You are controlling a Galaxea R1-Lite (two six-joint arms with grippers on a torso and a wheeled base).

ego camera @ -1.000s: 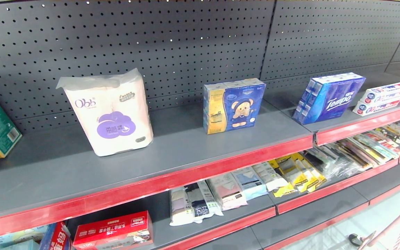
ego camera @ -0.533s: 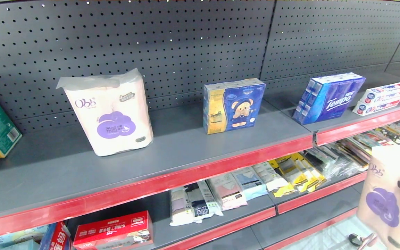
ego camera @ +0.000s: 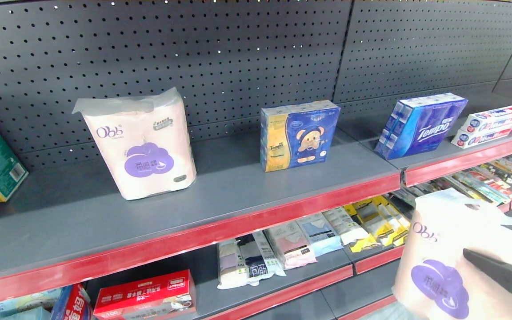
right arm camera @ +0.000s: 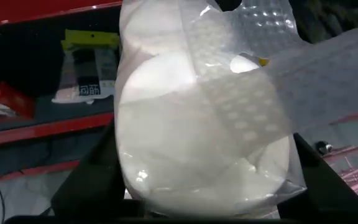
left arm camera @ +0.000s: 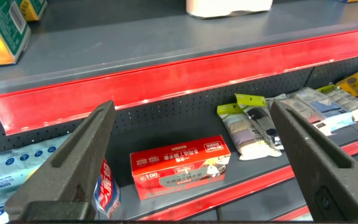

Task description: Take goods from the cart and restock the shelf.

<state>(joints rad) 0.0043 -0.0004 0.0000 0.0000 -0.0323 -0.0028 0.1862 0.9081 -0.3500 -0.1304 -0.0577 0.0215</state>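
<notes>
The upper shelf (ego camera: pixel 238 186) is the big thing here, grey with a red front lip, and we place everything from it. The held toilet-roll pack (ego camera: pixel 438 249) hangs below and in front of that shelf, off its right end, not touching it. A matching shelved pack (ego camera: pixel 142 142) stands upright on the shelf towards its left, with bare shelf on either side of it.

We judge the held pack bulky but light. The rolls are soft and give under pressure, and the film wrap is smooth and likely slippery, with a loose flap at the top. We would hold it across the body of the rolls, not by the flap or slack film, and press only firmly enough to stop a slide. It should stand readily on its flat base.

The right gripper (right arm camera: pixel 205 134) is clamped on the pack, one finger on each side of the rolls. The left gripper (left arm camera: pixel 192 106) sits below the shelf's red lip, its fingers spread wide with nothing between them.

A second ago the head view showed only a sliver at its right edge. Since then the pack has swung in and come closer to the shelf's right end. The goods on the shelf have not shifted.
</notes>
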